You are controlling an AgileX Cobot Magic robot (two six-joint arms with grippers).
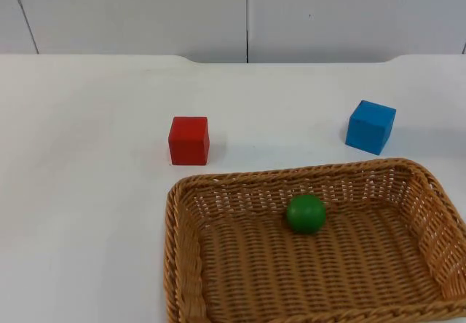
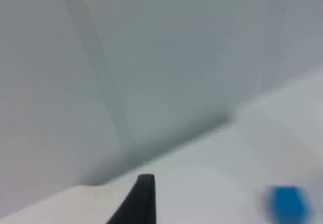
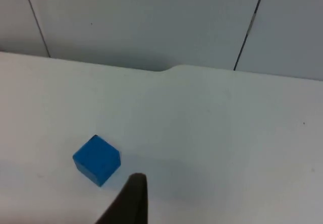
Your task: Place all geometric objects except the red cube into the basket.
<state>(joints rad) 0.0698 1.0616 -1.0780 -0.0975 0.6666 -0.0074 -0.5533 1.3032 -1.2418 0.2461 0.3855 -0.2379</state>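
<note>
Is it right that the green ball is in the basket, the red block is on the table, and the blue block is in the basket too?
Not quite. The blue block is not in the basket; it sits on the white table behind the basket's far rim, as the top view shows. The rest is right: the green ball is in the basket and the red block is on the table.

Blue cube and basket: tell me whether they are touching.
Apart. In the top view the blue cube sits on the white table behind the basket, with a strip of bare table between it and the rim.
</note>
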